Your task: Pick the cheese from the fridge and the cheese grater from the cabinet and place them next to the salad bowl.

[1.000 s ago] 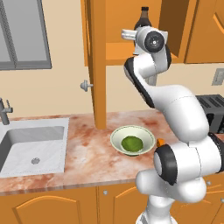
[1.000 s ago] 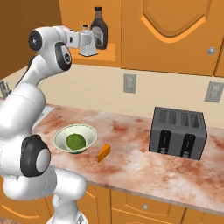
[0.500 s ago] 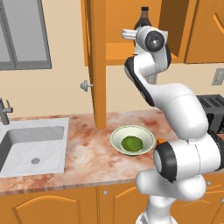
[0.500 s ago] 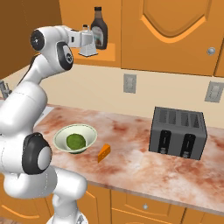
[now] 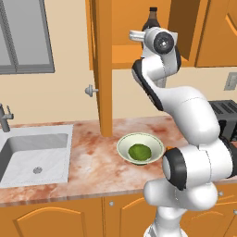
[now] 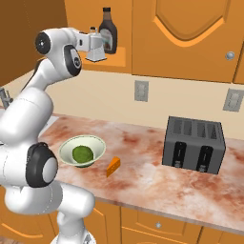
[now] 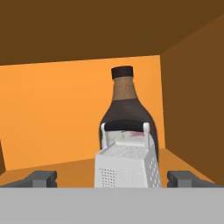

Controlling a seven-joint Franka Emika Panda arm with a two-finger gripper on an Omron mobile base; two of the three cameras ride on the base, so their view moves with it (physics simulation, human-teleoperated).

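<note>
Small silver-grey metal box grater (image 7: pixel 127 164), tapering upward with a loop handle on top, standing upright on the shelf of the orange-brown wooden wall cupboard (image 7: pixel 52 113), long axis vertical. Directly ahead of the hand and centred between the two dark fingertips, which sit wide apart to either side at the bottom of the hand view, clamped on nothing. Just behind the grater, nearly touching, a dark brown bottle (image 7: pixel 124 113) with a black cap. Seen from the right base view, two-finger gripper (image 6: pixel 95 44) level with the grater (image 6: pixel 96 51) at the cupboard's open front, apparently reaching it. Judged next: straight push forward until the tips flank the grater's sides, then close. Down on the marbled counter (image 6: pixel 143 162), small orange-yellow cheese wedge (image 6: pixel 113 166) already lying just beside the pale cream-green salad bowl (image 6: pixel 82 151)
</note>
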